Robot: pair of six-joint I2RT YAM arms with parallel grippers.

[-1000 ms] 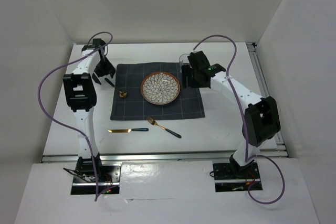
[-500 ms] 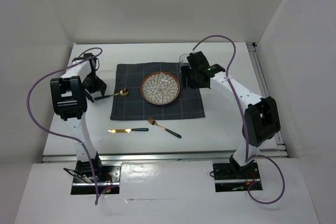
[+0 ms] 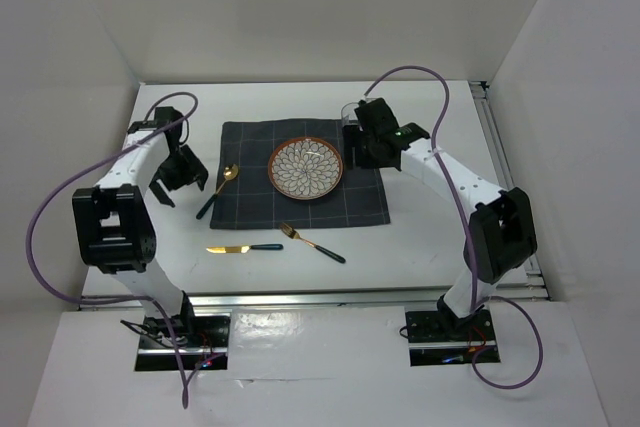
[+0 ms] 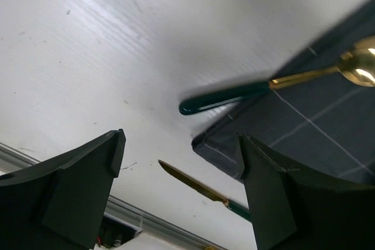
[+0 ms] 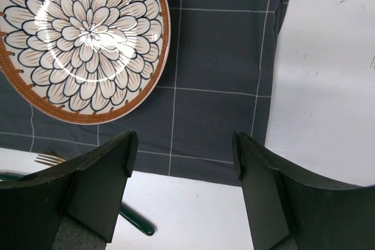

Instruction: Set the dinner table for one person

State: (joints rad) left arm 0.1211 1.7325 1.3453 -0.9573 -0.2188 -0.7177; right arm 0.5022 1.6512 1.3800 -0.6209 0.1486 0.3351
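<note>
Cutlery placement underway: left hand [image 4: 181, 139], released and empty, hovers beside the spoon [image 4: 266, 86] toward the left edge of the counter [image 3: 420, 237]; spoon pickup likely next.

The left fingers [image 4: 70, 197] stand spread wide above the white tabletop [image 4: 117, 45], with nothing held between them. Beyond their tips lies a spoon [image 4: 252, 90], its green handle on the bare tabletop and its gold bowl on a dark checked placemat [image 4: 304, 139]. The placemat's corner points into the gap. A gold-bladed knife [image 4: 202, 188] shows low between the fingers.
</note>
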